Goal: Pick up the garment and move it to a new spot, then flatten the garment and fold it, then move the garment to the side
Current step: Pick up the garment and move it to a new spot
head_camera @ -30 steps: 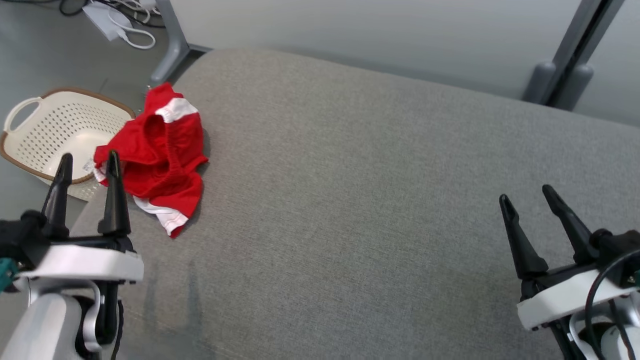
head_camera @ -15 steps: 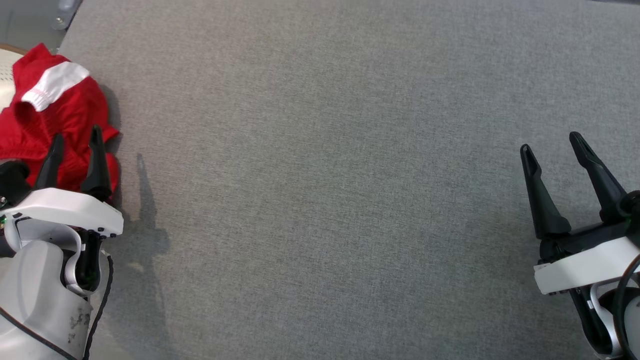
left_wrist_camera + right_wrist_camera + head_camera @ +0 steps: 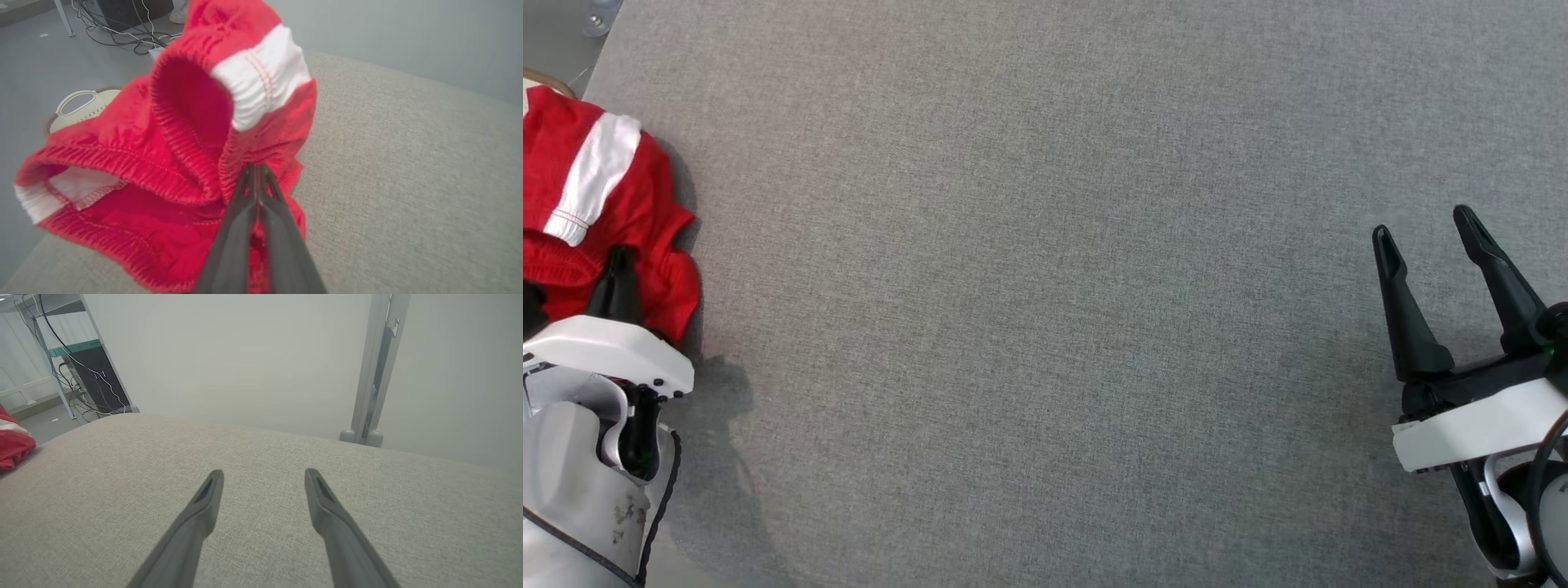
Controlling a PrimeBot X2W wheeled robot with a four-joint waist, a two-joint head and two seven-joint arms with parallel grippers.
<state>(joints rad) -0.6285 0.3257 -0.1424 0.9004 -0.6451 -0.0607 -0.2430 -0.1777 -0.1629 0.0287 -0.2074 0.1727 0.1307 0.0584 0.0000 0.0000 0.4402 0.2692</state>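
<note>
I had the garment [image 3: 645, 204] bunched in a heap at the far left edge of the grey cloth-covered tabletop [image 3: 1045, 327], red with white bands, its gathered hem standing up in loops. The left pincer [image 3: 256, 171] sat in that heap with its fingers pressed together, and from the wrist camera they looked clamped on a thin fold of the red cloth; I couldn't tell how much fabric was between them. The right pincer [image 3: 1421, 224] hovered well apart on the other side, fingers spread, holding nothing.

My worry was the bite. A pinch that catches only one thin layer near the tips could slip out as soon as I lifted, and the heap lay right by the edge, with a cream basket [image 3: 88, 116] on the floor beyond it. A dropped or dragged garment could slide off there. A low carry might also snag the loose loops on the tabletop cloth.
</note>
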